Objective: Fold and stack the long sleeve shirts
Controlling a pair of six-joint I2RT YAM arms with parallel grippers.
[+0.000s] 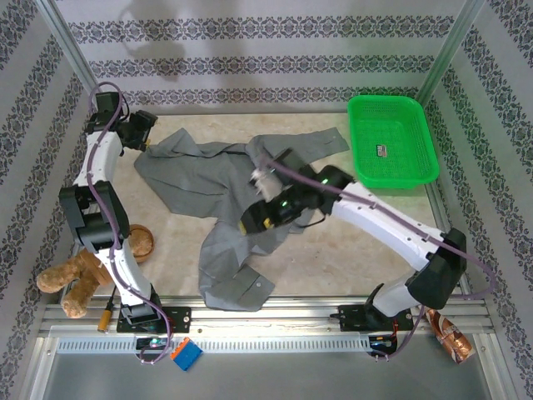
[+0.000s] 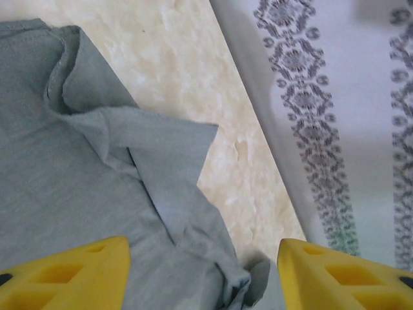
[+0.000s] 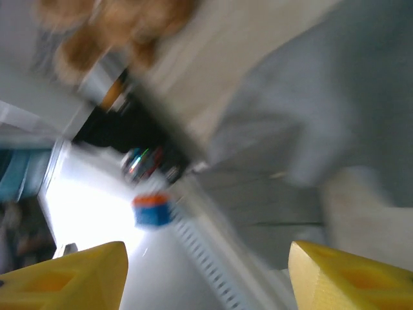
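Grey shirt (image 1: pixel 208 179) lies crumpled, long axis far-left to near-centre. Left jaws over its far-left edge, right jaws over its middle (both wide open, gripping nothing).

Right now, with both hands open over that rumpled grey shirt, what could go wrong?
1. The grey long-sleeved fabric shirt lies bunched and twisted, so a fold started here could lock in creases.
2. Its lower end reaches the near edge of the pale marbled table; a pull might snag it on the metal rail.
3. The right hand and left hand are well above the cloth but could drag it sideways once lowered.
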